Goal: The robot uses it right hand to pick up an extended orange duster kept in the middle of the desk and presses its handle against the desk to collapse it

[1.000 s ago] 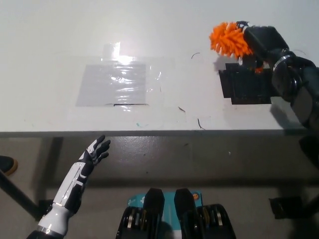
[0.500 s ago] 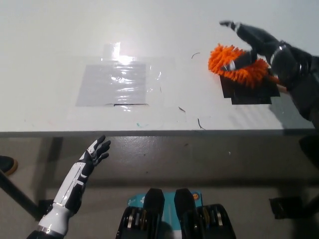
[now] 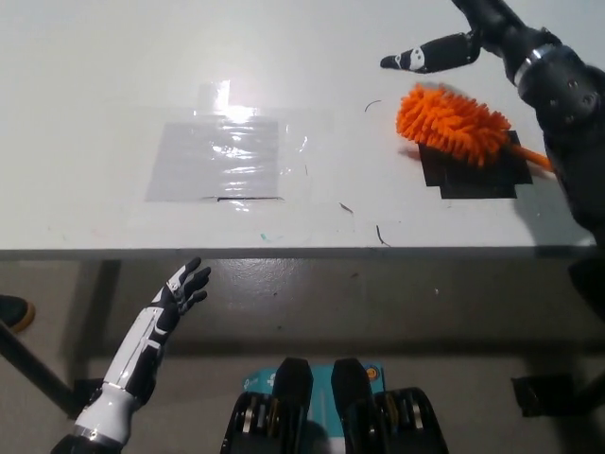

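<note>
Fingers apart and holding nothing, the robot's black right hand (image 3: 444, 49) hangs above the white desk (image 3: 113, 113) at about one o'clock in the head view, well above the fluffy orange duster (image 3: 452, 124). The duster lies flat on a black rectangular patch (image 3: 473, 175) at roughly two o'clock, its thin orange handle (image 3: 534, 158) poking out toward three o'clock. A clear taped plastic sheet (image 3: 216, 159) sits near the desk's middle. The white left hand (image 3: 180, 288) rests below the desk edge at seven o'clock, fingers spread. The duster looks released; whether its handle is collapsed cannot be told. Any further press would call for a fresh grasp.
</note>
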